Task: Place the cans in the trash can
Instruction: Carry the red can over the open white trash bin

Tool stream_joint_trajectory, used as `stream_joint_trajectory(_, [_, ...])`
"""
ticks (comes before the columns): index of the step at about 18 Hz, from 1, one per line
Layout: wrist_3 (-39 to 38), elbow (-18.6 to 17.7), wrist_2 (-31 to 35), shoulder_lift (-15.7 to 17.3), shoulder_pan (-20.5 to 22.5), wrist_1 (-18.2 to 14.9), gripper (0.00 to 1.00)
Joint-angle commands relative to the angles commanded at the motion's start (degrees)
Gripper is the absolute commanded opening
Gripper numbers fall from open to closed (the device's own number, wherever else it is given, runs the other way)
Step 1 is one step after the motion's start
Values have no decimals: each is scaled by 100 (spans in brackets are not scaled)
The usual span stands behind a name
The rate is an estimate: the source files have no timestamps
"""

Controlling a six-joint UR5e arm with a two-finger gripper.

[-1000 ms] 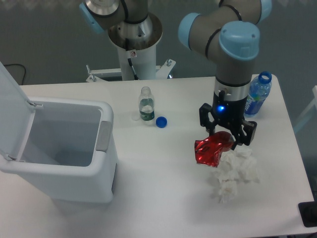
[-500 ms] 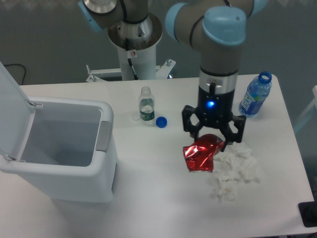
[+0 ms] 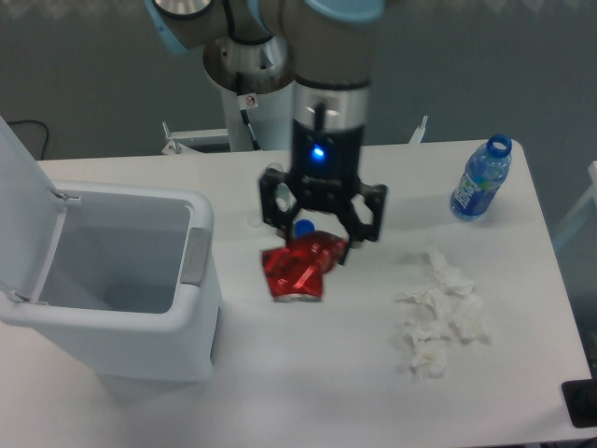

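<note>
We see the arm (image 3: 328, 84) reaching down at a slant over the table (image 3: 308, 373), its gripper (image 3: 315, 245) clenched on the crumpled red can (image 3: 298, 268), held above the tabletop right of the bin (image 3: 121, 280). The bin's lid stands open at far left. Bare table separates can and bin; tissues (image 3: 438, 313) lie well right, a blue bottle (image 3: 478, 179) near the far right edge.

Blue bottle (image 3: 478, 181) upright, crumpled tissues (image 3: 438, 314) nearby.
</note>
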Motion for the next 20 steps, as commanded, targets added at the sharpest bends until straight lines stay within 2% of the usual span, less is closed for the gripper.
stream_joint_trajectory(5, [-273,-123,0,202,-281,-17,68])
stream_joint_trajectory(9, [-291,-360,17,334,-528,-9,68])
stream_joint_trajectory(20, [-299,-439,35,290,-985,-26,69])
